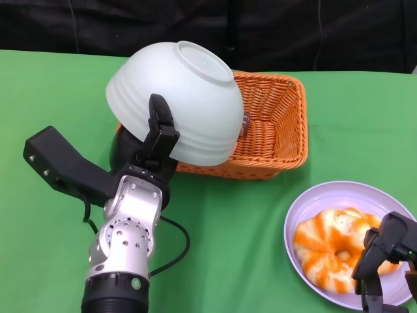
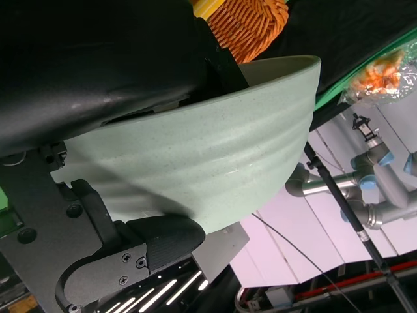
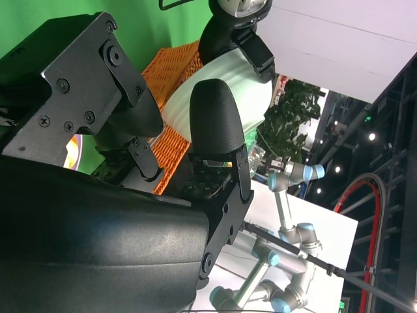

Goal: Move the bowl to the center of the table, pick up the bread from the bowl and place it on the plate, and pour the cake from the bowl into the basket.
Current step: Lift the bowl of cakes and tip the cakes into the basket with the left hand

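While the left hand clamps the upturned pale bowl over the orange basket to pour, the right hand hovers empty, fingers apart.

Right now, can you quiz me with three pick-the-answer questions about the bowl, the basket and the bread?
1. Where is the bread?
A) on the plate
B) in the basket
C) on the green cloth

2. What colour is the basket?
A) blue
B) orange
C) black

3. How is the bowl right now?
A) flat on the table
B) stacked on the plate
C) tipped over the basket, held by the left hand

Answers:
1 A, the head view shows the bread lying on the plate.
2 B, its woven wicker is orange.
3 C, the bowl's base points up while the left hand grips its rim.
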Available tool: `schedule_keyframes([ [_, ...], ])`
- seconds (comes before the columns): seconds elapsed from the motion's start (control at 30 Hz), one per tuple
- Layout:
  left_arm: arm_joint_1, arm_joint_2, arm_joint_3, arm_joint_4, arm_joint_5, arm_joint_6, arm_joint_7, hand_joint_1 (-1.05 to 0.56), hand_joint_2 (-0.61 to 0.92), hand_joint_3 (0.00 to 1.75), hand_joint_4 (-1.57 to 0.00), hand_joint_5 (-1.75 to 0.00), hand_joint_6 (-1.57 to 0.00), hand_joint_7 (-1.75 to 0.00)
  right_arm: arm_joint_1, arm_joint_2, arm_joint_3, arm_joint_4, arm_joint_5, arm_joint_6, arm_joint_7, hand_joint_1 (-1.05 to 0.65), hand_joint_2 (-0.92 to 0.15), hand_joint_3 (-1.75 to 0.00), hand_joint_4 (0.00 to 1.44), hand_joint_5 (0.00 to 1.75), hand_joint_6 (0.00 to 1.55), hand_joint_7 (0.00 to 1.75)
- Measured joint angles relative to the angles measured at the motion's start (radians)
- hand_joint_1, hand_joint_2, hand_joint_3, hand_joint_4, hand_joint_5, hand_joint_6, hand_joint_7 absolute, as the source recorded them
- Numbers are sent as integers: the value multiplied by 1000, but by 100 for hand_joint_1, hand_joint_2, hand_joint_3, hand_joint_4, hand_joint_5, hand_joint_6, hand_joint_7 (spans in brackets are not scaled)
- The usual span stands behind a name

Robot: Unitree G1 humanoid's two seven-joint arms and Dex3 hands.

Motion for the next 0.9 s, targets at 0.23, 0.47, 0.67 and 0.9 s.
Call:
schedule_keyframes([
  [0.23, 0, 0, -25, -1, -33, 9, -203, -33, 26, 172, -112, -175, -91, -175, -2, -1, 0, 0, -1, 8, 1, 10, -31, -165, 93, 175, 76, 164],
  [0.47, 0, 1, -27, -1, -46, 10, -341, -35, 24, 172, -110, -175, -89, -175, -2, -3, 0, 0, -2, 13, 2, 10, -30, -164, 93, 175, 76, 164],
  [0.67, 1, 1, -22, -4, -77, 21, -418, -35, 26, 169, -109, -175, -89, -175, -2, -5, 0, 0, -2, 13, 3, 10, -30, -165, 93, 175, 76, 164],
  [0.9, 1, 1, -10, -5, -111, 55, -484, -35, 28, 164, -108, -175, -87, -175, -4, -6, -2, 0, -2, 13, 3, 11, -30, -166, 92, 175, 77, 163],
])
